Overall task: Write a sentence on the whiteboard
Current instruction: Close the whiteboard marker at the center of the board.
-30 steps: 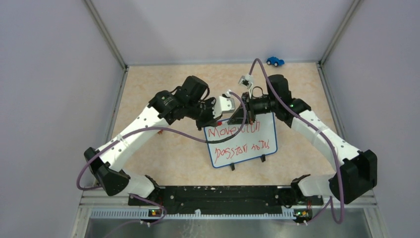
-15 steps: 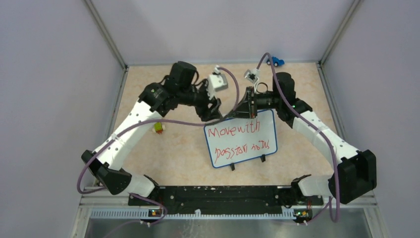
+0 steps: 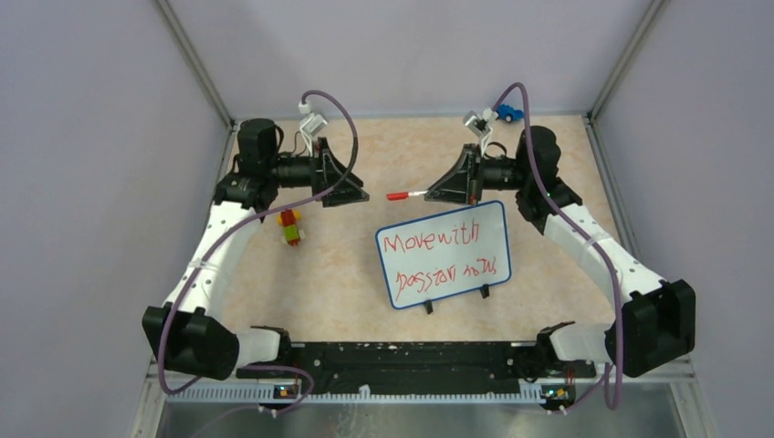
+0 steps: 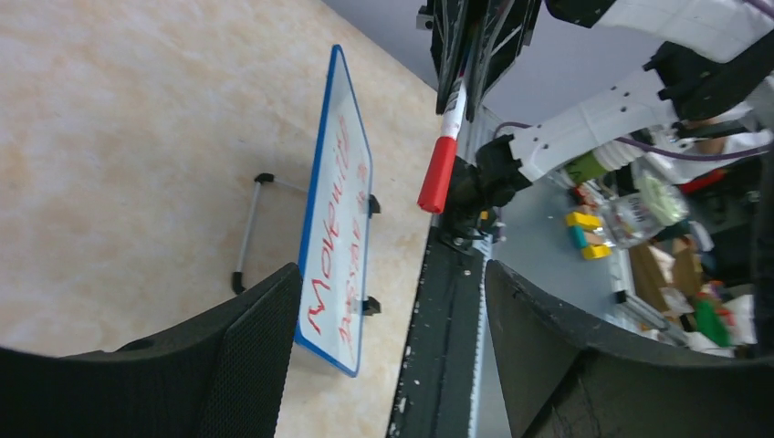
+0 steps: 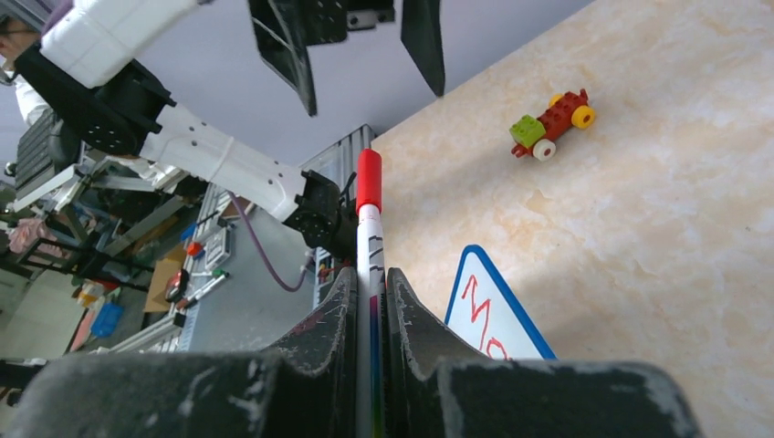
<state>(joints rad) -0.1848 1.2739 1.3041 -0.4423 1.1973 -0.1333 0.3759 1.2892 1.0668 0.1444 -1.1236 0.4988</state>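
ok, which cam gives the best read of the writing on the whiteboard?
Top external: the sentence faces the camera, both red lines fully in view on the whiteboard. Left wrist sees the board at a steep angle, lettering squashed. Right wrist catches only one corner and the first letters.

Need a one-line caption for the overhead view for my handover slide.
Right gripper grips a red-capped marker just beyond the lettered whiteboard; left gripper open, holding nothing.
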